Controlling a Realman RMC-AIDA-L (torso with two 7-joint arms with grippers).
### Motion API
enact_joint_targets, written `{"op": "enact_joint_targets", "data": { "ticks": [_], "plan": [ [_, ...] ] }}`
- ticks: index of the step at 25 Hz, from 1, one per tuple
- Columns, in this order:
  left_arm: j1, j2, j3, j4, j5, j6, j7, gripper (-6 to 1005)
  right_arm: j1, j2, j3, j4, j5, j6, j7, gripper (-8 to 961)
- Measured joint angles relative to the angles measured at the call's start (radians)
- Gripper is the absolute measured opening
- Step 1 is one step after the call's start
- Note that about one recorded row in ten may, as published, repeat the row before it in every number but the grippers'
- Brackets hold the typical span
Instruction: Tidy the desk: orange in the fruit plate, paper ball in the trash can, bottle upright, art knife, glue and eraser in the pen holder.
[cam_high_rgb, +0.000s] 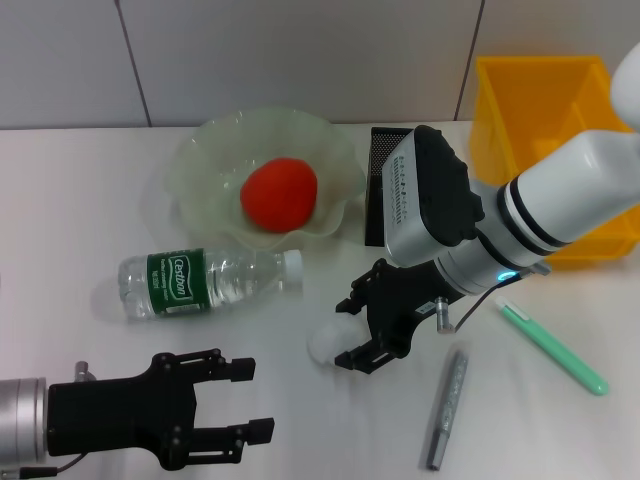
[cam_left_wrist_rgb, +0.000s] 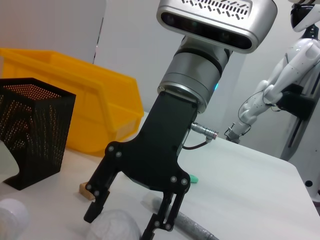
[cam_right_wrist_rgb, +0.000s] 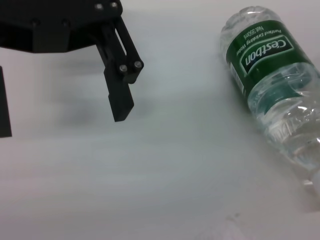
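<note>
The paper ball (cam_high_rgb: 326, 343) lies on the white desk between the fingertips of my right gripper (cam_high_rgb: 348, 333), which is open and lowered over it; the left wrist view shows the ball (cam_left_wrist_rgb: 114, 226) between the black fingers (cam_left_wrist_rgb: 93, 210). The orange (cam_high_rgb: 279, 193) rests in the fruit plate (cam_high_rgb: 200, 160). The bottle (cam_high_rgb: 205, 280) lies on its side, cap to the right. A tan eraser (cam_left_wrist_rgb: 86, 190) sits just behind the right gripper. My left gripper (cam_high_rgb: 255, 400) hovers open at the near left, below the bottle (cam_right_wrist_rgb: 270, 85).
The black mesh pen holder (cam_high_rgb: 380, 190) stands behind the right wrist, partly hidden. The yellow trash can (cam_high_rgb: 540, 100) is at the back right. A green art knife (cam_high_rgb: 552, 347) and a grey glue stick (cam_high_rgb: 447, 408) lie right of the gripper.
</note>
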Motion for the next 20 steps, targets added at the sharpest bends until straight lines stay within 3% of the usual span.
{"op": "enact_joint_targets", "data": {
  "ticks": [5,9,12,13,15,17,18,20],
  "plan": [
    [-0.003,0.001,-0.004,0.0,0.0,-0.001,0.001,763,-0.001,0.0,0.009,-0.003,0.005,-0.013,0.005,689],
    [-0.006,0.003,-0.008,0.0,0.001,0.0,0.002,761,-0.048,-0.01,0.08,-0.093,0.024,-0.1,0.034,625],
    [-0.008,0.003,-0.008,0.0,0.001,0.0,0.001,759,-0.093,-0.018,0.189,-0.205,0.022,-0.202,0.071,577],
    [-0.01,0.003,-0.008,0.001,0.001,0.0,0.0,759,-0.123,-0.029,0.269,-0.28,0.021,-0.281,0.107,570],
    [-0.01,0.003,-0.009,0.001,0.0,0.0,0.0,758,-0.133,-0.032,0.308,-0.311,0.021,-0.315,0.124,555],
    [-0.012,0.001,-0.01,0.002,0.0,0.0,-0.001,757,-0.155,-0.038,0.416,-0.367,0.021,-0.375,0.149,555],
    [-0.013,0.0,-0.01,0.002,0.001,0.0,0.0,756,-0.166,-0.048,0.529,-0.402,0.021,-0.419,0.166,555],
    [-0.015,0.0,-0.01,0.002,0.001,0.0,-0.001,755,-0.169,-0.056,0.583,-0.411,0.021,-0.435,0.177,555]
  ]
}}
